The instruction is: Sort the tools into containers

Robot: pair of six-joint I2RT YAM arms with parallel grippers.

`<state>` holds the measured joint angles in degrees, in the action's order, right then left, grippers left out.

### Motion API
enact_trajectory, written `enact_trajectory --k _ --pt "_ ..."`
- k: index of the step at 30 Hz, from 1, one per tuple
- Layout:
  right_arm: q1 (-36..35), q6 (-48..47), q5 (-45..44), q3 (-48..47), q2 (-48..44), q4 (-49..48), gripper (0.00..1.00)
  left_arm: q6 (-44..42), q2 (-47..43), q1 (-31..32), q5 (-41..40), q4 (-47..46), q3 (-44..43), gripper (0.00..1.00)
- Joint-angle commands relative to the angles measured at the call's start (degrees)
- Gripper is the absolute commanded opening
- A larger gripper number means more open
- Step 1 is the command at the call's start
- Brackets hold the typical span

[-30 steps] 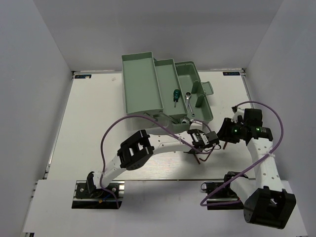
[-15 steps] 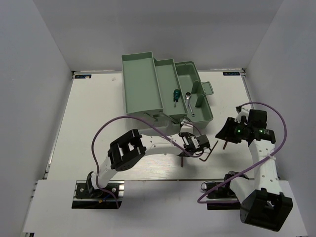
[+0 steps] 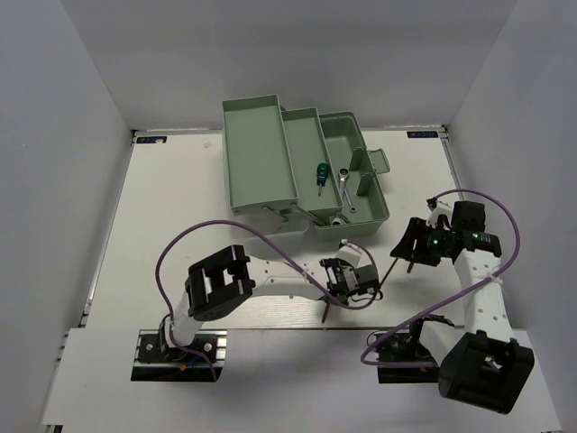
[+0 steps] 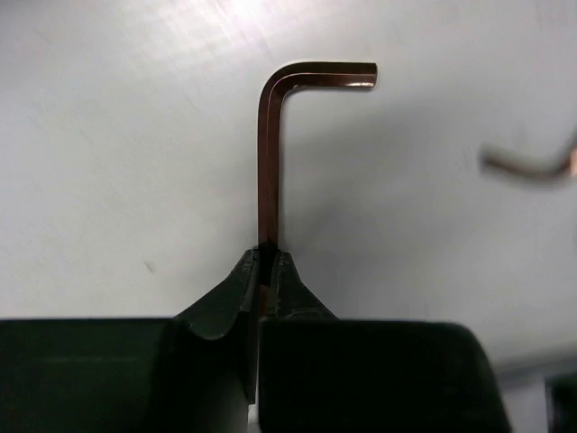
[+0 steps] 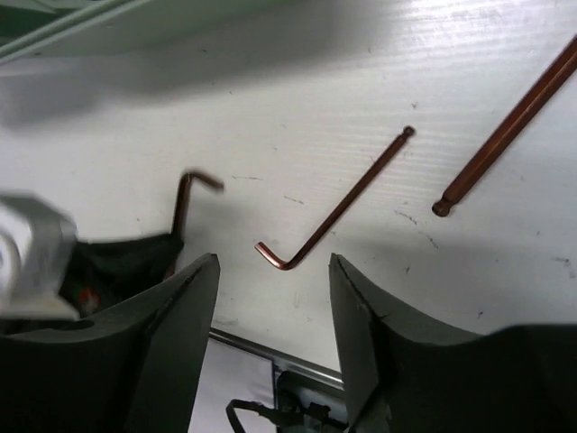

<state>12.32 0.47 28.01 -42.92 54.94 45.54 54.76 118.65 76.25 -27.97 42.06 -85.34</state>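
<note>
Mint-green toolbox [image 3: 257, 171] stands open at the back of our white table [image 3: 162, 225].
Our left gripper [image 4: 268, 260] pinches one brown hex key [image 4: 269, 162] tight near the front; our right gripper [image 5: 272, 266] has its fingers spread wide over a second hex key [image 5: 343, 203] lying flat on the table.

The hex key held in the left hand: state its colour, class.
Coppery reddish-brown with a metallic sheen; the hex key shows best in the left wrist view.

I'm looking down on a flat white rectangular surface [image 3: 180, 207], boxed in by plain pale grey walls [image 3: 54, 135] on the left, far and right sides. Two small blue labels [image 3: 153, 139] sit at its far corners. Light from above leaves a soft glare [image 4: 242, 11] on it.
</note>
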Motion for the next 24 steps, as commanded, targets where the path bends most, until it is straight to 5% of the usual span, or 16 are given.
enact_trajectory --k 1,5,13,24 --pt "0.25 -1.61 -3.39 0.20 3.15 2.18 0.57 -7.56 -5.94 3.38 9.16 0.30 2.90 0.00" --pt "0.08 -1.96 -4.45 0.81 5.62 2.36 0.49 -12.30 -12.89 4.52 6.87 1.87 -0.26 0.00" --pt "-0.10 -1.26 -7.71 0.99 7.46 0.08 0.50 -14.16 -23.71 3.83 -2.61 9.96 -6.85 0.00" --pt "-1.41 -6.44 -2.26 -0.68 12.03 0.96 0.52 -14.77 -34.53 -4.87 -29.85 19.12 -13.10 0.00"
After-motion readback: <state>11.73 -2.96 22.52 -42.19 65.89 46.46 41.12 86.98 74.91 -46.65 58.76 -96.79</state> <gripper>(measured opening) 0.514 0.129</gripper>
